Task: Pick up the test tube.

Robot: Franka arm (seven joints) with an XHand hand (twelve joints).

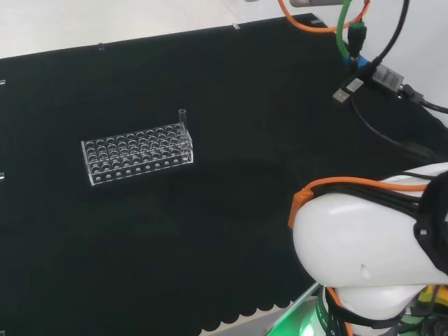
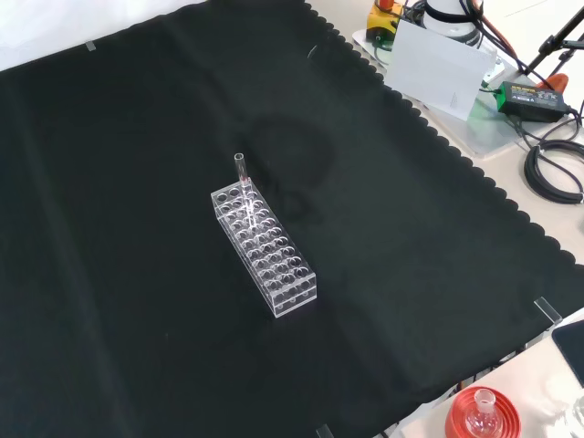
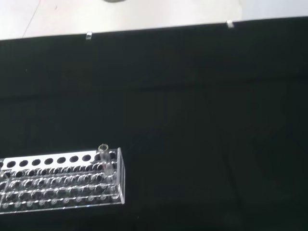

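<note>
One test tube (image 1: 183, 119) upright at rack's (image 1: 136, 157) corner, open cloth (image 1: 231, 84) around.

No readable text, labels, numbers or signs anywhere. The clear rack (image 2: 265, 248) and the test tube (image 2: 241, 170) carry no markings. The black cloth (image 2: 137, 228) on the desk is plain. The white sheet (image 2: 436, 71) at far right in the front view looks blank. The black box (image 2: 532, 99) beside it has a small label, too small to read. The arm's white link (image 1: 364, 259) in the head view bears no print.
</note>
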